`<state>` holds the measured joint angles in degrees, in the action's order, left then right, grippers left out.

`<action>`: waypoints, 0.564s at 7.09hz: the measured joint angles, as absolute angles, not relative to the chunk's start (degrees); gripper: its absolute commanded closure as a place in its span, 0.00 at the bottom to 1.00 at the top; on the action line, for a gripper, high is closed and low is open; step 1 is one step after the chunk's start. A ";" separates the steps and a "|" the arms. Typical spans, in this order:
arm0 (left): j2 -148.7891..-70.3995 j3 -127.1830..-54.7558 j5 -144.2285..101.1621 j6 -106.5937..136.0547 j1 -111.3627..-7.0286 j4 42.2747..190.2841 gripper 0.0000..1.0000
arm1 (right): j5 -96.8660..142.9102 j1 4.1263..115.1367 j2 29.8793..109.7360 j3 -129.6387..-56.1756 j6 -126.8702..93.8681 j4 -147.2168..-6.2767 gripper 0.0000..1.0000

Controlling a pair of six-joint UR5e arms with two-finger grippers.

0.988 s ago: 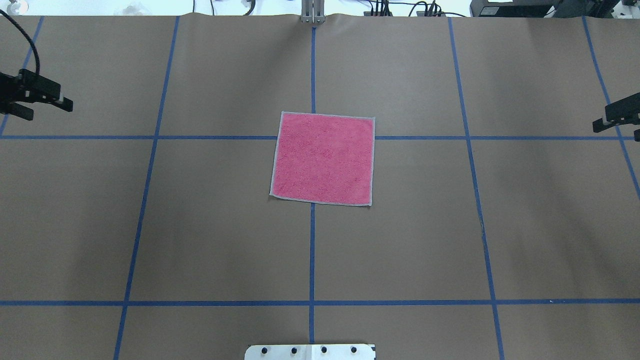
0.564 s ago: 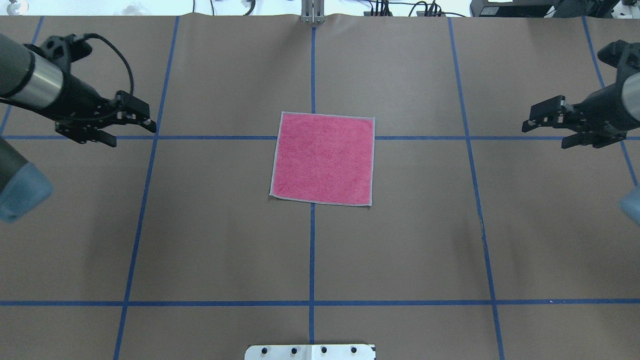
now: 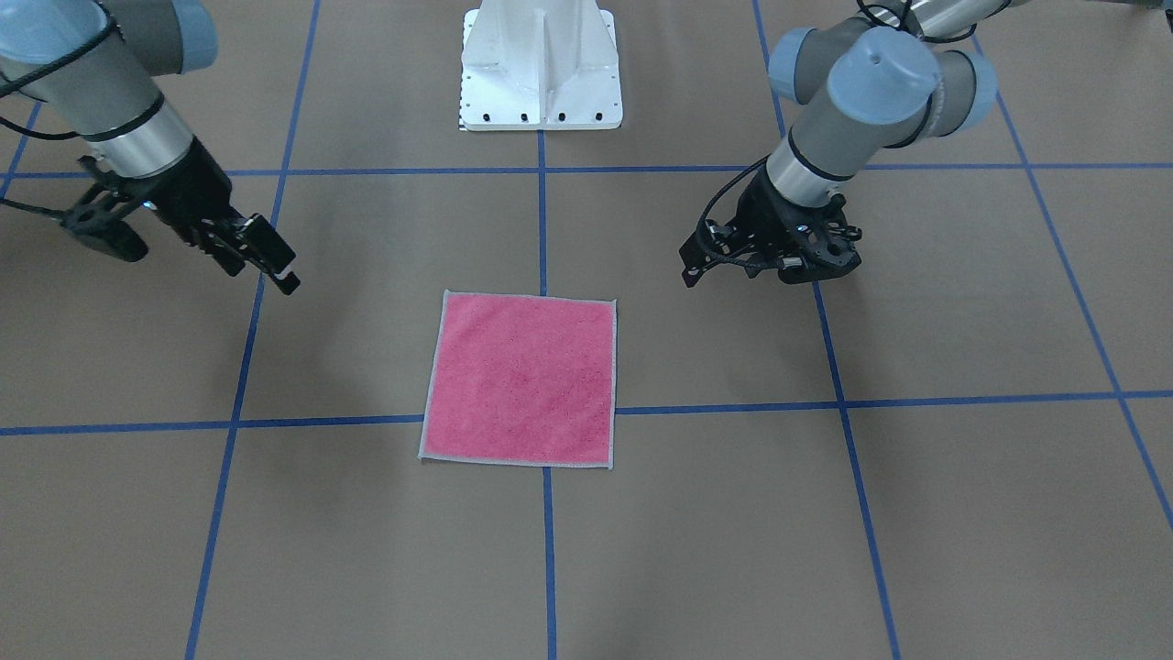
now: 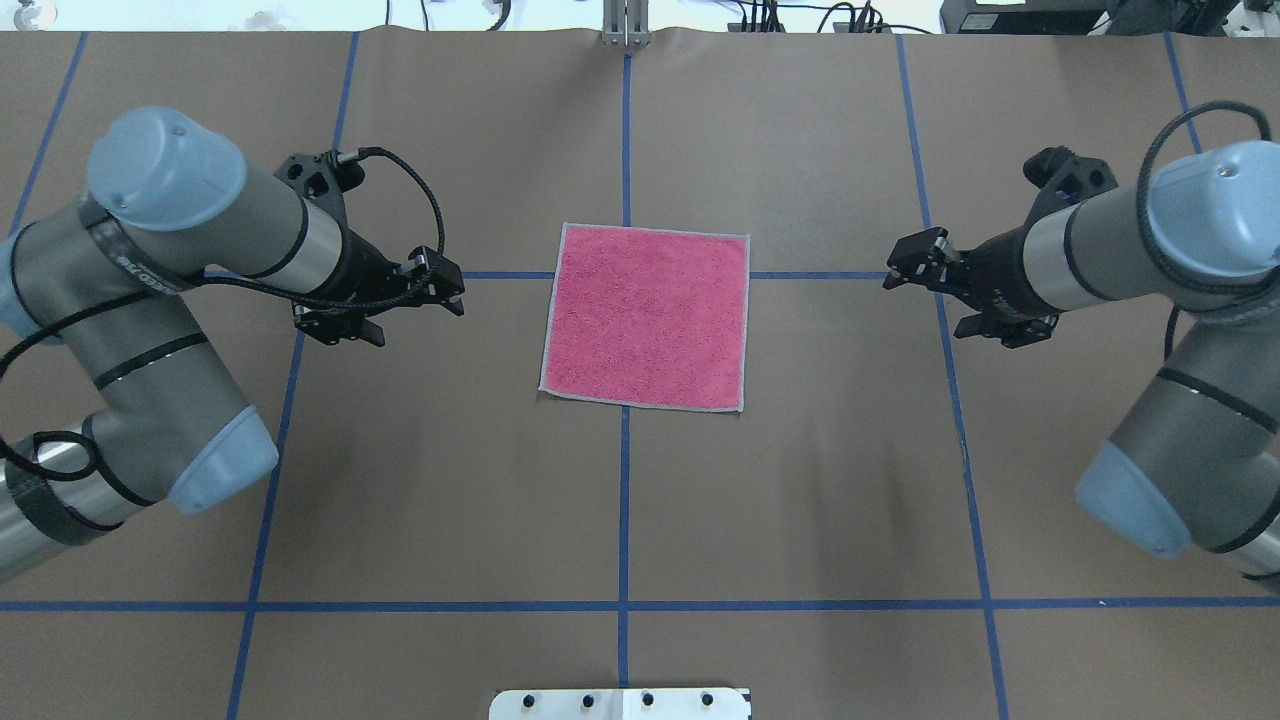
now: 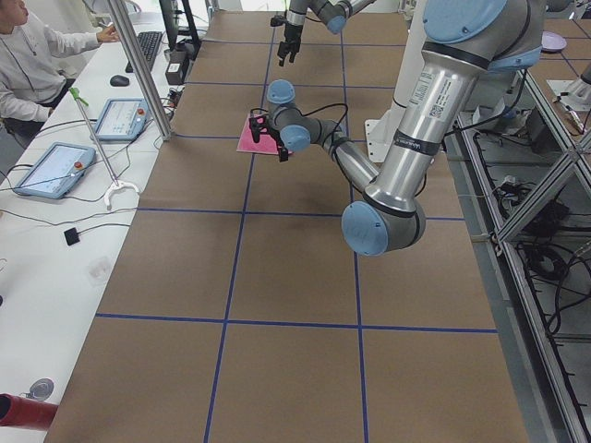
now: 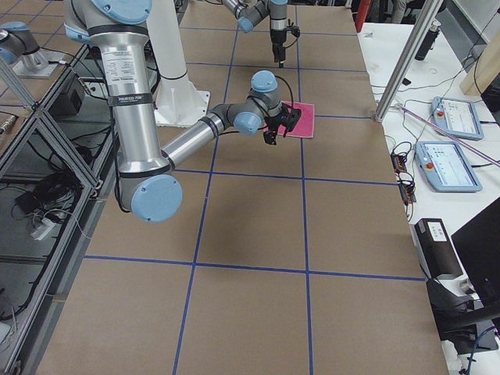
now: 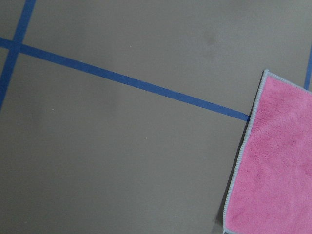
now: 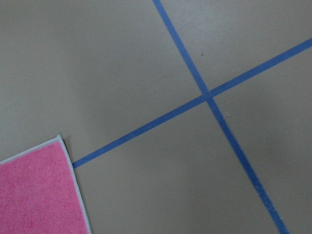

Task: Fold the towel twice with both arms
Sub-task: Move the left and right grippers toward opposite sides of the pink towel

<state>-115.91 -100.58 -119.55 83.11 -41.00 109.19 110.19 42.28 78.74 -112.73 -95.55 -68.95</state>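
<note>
The towel point(image 4: 645, 318) lies flat and unfolded at the table's middle, pink face up with light grey edging; it also shows in the front view point(image 3: 520, 378). My left gripper point(image 4: 420, 318) is open and empty, hovering just off the towel's left edge. My right gripper point(image 4: 925, 303) is open and empty, a little further off the towel's right edge. In the front view the left gripper point(image 3: 733, 270) is on the right and the right gripper point(image 3: 266, 272) on the left. Each wrist view shows a towel corner point(image 7: 273, 161) point(image 8: 34, 195) and no fingers.
Brown paper with a blue tape grid point(image 4: 625, 500) covers the table. The white bolted pedestal point(image 3: 541, 64) stands at the robot's side. A metal post point(image 4: 625, 25) stands at the far edge. An operator point(image 5: 28, 55) and tablets sit beside the table.
Both arms have swung in from the table's outer sides toward the towel, from left and right. The towel has not moved.
</note>
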 measured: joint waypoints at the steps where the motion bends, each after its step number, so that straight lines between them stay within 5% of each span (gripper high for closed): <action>1: -117.50 -97.87 -118.50 83.73 -39.95 111.23 0.00 | 107.16 39.35 76.44 -112.80 -97.88 -71.30 0.02; 4: -121.02 -90.60 -115.90 86.98 -37.11 119.15 0.01 | 104.40 34.94 69.02 -112.86 -99.06 -82.25 0.01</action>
